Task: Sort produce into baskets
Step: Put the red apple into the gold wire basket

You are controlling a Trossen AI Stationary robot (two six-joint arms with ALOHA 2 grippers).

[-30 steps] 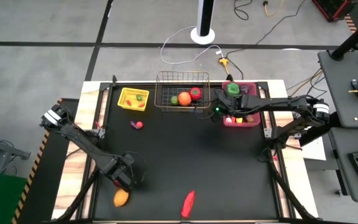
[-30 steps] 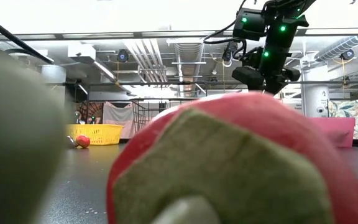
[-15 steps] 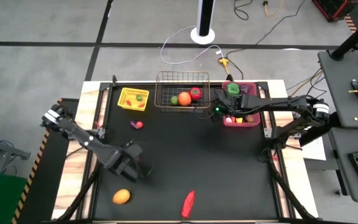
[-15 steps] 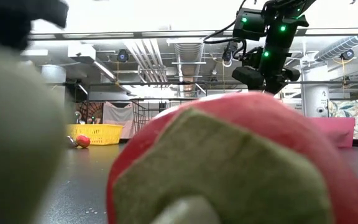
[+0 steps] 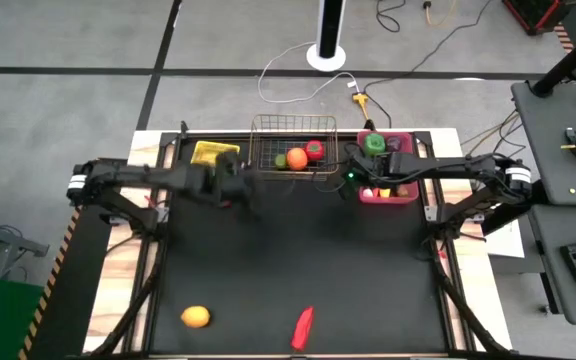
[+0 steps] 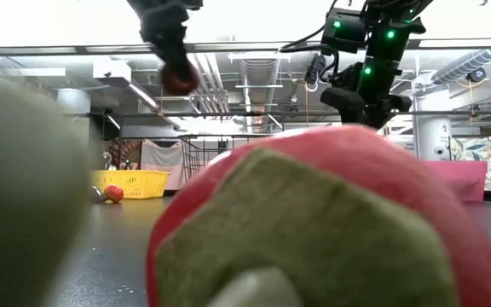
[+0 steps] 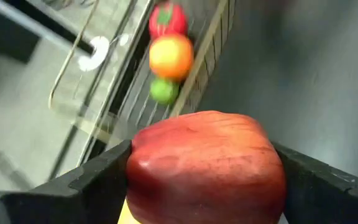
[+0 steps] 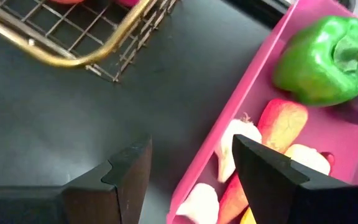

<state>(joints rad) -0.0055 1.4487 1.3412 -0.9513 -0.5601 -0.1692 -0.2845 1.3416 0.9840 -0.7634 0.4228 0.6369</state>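
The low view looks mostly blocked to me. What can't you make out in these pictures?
- Low view: a big red toy against the lens hides most of the table.
- High view: the left arm covers part of the yellow tray.
- Left wrist view: the red apple hides what lies below it.

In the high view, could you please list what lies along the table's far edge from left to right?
Yellow tray → wire basket holding three pieces of produce → pink bin with a green pepper.

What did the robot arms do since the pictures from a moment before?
The left gripper swung from the near left corner, by the orange fruit, up to the wire basket, carrying a red apple. The right gripper stayed open at the pink bin; the orange fruit and the red pepper stayed put.
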